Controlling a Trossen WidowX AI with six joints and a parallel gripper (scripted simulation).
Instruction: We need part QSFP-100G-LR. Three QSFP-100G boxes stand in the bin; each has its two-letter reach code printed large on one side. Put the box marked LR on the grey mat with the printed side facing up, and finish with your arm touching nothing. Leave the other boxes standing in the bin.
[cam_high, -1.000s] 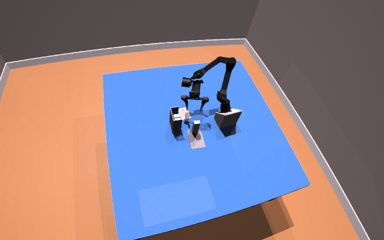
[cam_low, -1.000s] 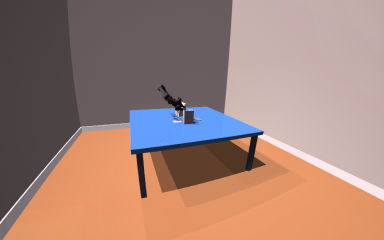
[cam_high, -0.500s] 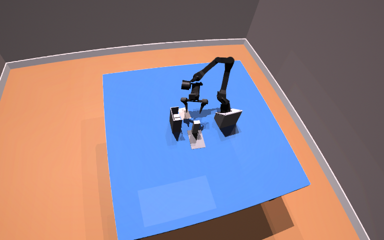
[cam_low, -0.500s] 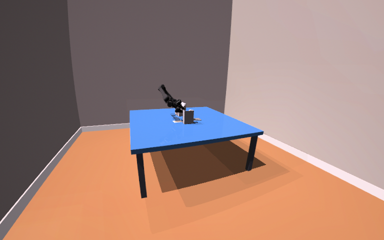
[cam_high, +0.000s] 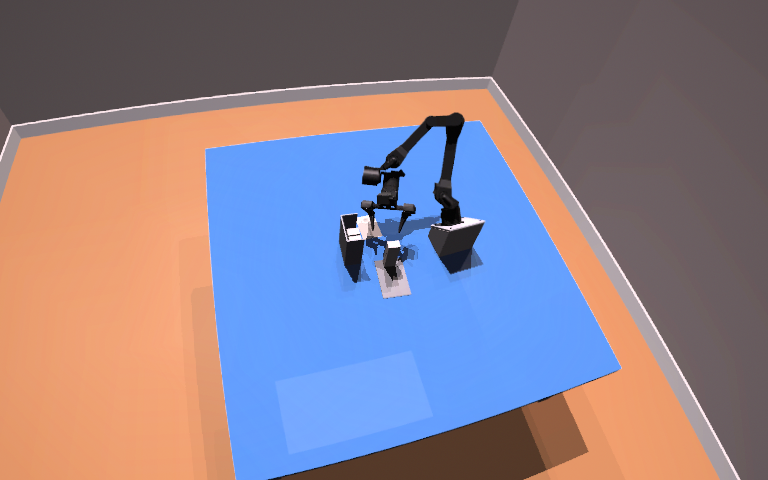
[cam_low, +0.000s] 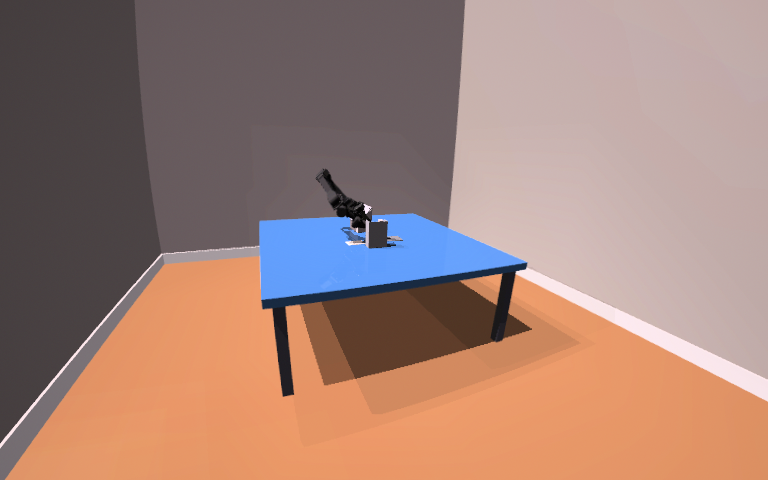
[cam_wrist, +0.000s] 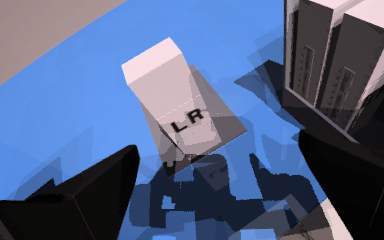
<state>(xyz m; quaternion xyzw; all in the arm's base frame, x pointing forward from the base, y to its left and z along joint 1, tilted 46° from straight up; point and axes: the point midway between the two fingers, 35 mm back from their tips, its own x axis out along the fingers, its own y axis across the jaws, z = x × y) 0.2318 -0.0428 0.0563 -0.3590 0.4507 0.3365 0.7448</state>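
Top view: the claw (cam_high: 386, 230) (cam_wrist: 217, 144) hangs above the tabletop (cam_high: 317, 316) (cam_low: 317, 271) (cam_wrist: 50, 115), its fingers wide apart with nothing between them. The LR box (cam_high: 391, 254) (cam_wrist: 167, 102) stands upright, apparently on the far part of the grey mat (cam_high: 394, 287) (cam_low: 398, 238) (cam_wrist: 227, 117), just to the near side of the fingertips. The step in hand is judged to be laying it down: a low, gentle push high on the lettered face should tip it toward the near side, print upward; a push too low may slide it off the mat. Exterior view: the bin (cam_high: 351, 251) (cam_low: 376, 234) (cam_wrist: 320, 117) stands in front; the LR box cannot be made out. Wrist view: the letters face the claw, and the box lies ahead of the opening, left of its middle. Two other boxes (cam_wrist: 313, 55) (cam_wrist: 357, 70) stand in the bin, and the right finger calls for clearance there.
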